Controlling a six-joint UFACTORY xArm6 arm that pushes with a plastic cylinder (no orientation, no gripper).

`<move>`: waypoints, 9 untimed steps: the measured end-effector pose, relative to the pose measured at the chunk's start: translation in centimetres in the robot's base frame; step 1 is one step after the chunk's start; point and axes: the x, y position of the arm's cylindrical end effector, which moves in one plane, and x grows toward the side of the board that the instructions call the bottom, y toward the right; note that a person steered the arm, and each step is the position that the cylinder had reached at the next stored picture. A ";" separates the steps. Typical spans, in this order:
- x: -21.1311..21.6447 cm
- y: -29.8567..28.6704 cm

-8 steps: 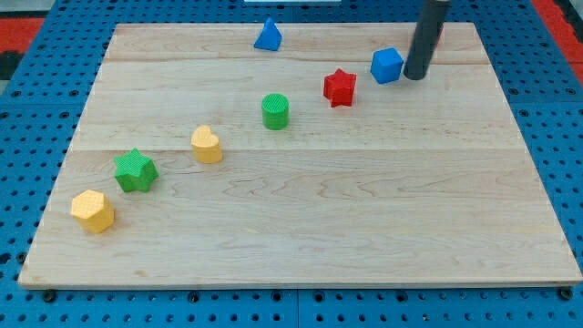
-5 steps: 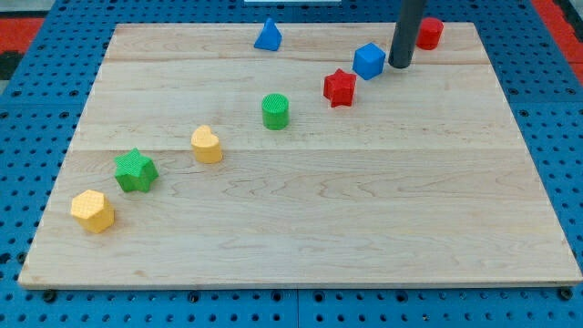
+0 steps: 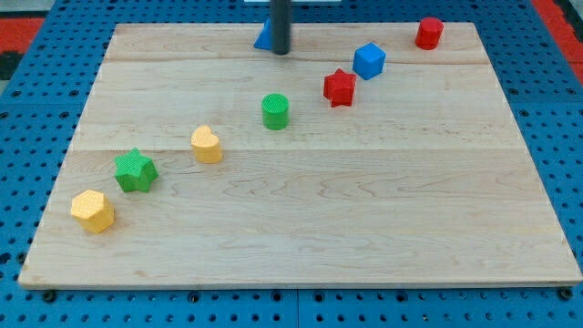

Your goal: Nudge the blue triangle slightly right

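Moved across from beside the blue cube [image 3: 369,60], my tip [image 3: 281,52] now covers the blue triangle [image 3: 262,38], apparently touching its 3 o'clock side.

No text, label, brand, number or sign could be read on any thing in view.
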 end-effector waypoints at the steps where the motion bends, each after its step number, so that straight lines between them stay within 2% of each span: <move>1: -1.1 -7.7; 2: -5.6 -9.0; 4: -2.8 5.3; 5: -2.9 9.9; 6: -4.1 4.4; 7: -6.8 4.1; 9: -5.9 15.3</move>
